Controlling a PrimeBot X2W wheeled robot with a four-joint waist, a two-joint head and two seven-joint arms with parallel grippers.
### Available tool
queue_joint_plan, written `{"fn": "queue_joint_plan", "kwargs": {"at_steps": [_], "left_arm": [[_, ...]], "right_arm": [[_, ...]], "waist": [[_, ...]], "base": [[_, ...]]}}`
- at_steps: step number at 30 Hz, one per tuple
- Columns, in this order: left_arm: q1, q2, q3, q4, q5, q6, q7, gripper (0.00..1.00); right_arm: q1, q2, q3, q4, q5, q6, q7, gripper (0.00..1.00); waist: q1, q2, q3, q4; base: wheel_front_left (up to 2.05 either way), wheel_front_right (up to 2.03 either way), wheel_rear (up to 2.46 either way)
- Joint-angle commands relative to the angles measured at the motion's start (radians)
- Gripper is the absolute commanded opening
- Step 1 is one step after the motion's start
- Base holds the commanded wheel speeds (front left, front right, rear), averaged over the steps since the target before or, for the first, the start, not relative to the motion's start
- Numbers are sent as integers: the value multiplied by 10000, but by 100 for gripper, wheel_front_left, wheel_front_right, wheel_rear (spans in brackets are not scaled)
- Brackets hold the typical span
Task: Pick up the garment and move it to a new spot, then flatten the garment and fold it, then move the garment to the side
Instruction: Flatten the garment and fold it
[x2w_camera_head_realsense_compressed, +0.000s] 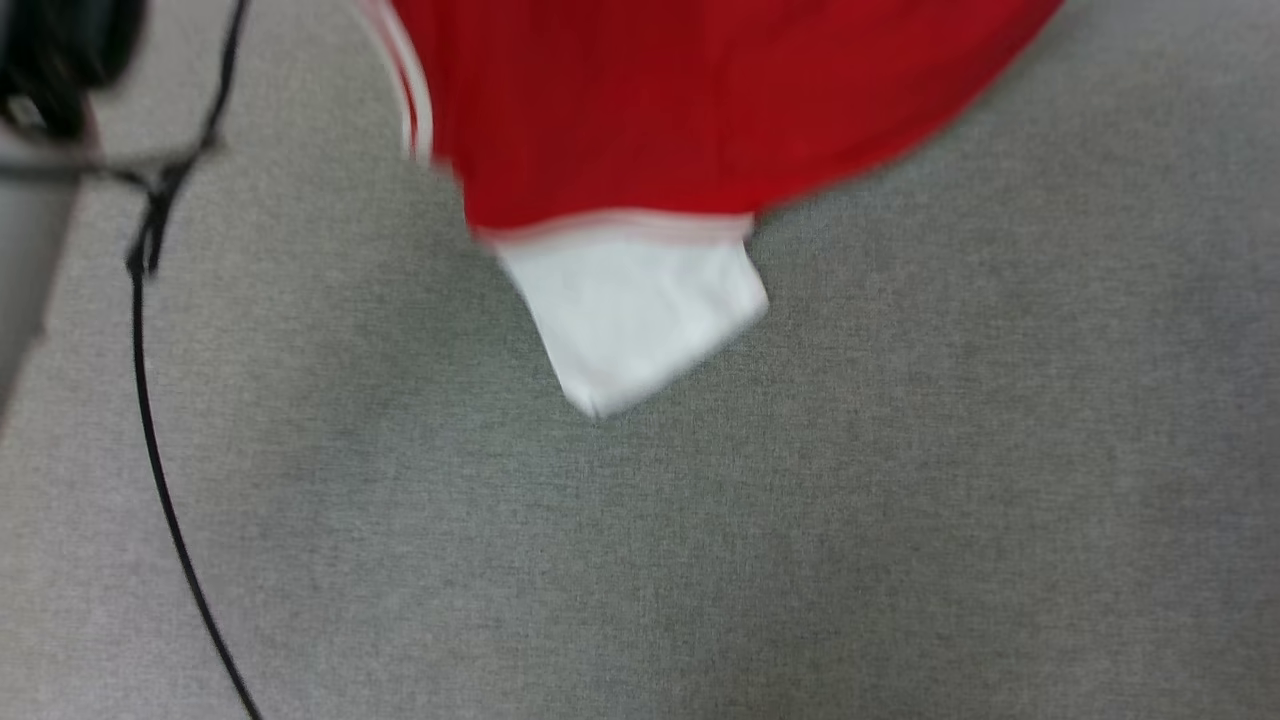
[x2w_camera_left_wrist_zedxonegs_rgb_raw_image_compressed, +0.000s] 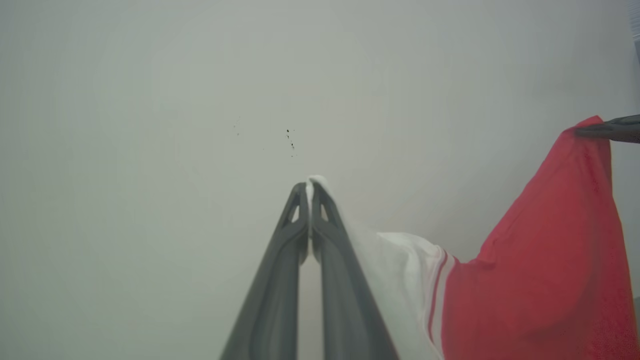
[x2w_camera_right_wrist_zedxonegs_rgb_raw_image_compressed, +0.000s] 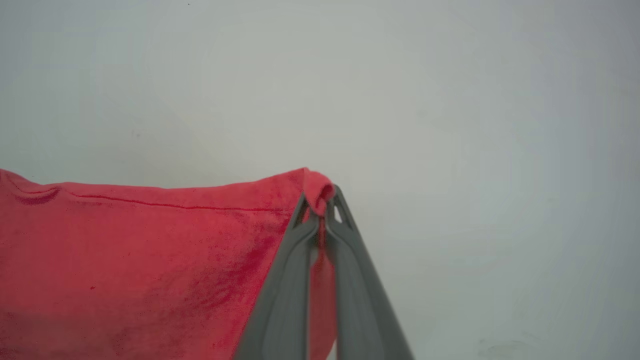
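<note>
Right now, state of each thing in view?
garment: lifted, held at two edges, one white sleeve dangling.
left end effector: shut on a white edge of the garment.
right end effector: shut on a red edge of the garment.
black cable: slack, apart from the garment.

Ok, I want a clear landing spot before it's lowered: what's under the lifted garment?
Below the garment, a grey fabric surface shows, with a black cable off to its left. What lies directly beneath the red body is covered.
</note>
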Motion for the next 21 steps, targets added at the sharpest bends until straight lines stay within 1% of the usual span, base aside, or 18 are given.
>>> {"fn": "queue_joint_plan", "kwargs": {"at_steps": [1,5,9,12,16,21], "left_arm": [[-361,-48,6,150,85,-90,23,0],[-2325,-524,52,1316,171,-522,12,0],[-3835,-797,8,2371,353,-889,-134,0],[-4530,-838,-54,3079,424,-1122,-250,0],[-4934,-829,-93,4017,374,-1332,-509,0],[-4433,-862,-222,4990,174,-1544,-895,0]], "right_arm": [[-297,167,-8,92,-171,-4,-88,0],[-1676,557,-132,770,-968,-5,-379,0],[-2817,905,-137,1462,-1410,-5,-692,0],[-3371,1101,-8,1984,-1570,-5,-919,0],[-3585,1251,387,2649,-1556,-5,-1176,0],[-3194,1221,1005,3415,-1347,-5,-1441,0]], "waist": [[0,0,317,-18],[0,0,744,-6],[0,0,1102,-57],[0,0,1319,-127],[0,0,1546,-229],[0,0,1727,-290]], "base": [[0,0,0],[0,0,0],[0,0,0],[0,0,0],[0,0,0],[0,0,0]]}}
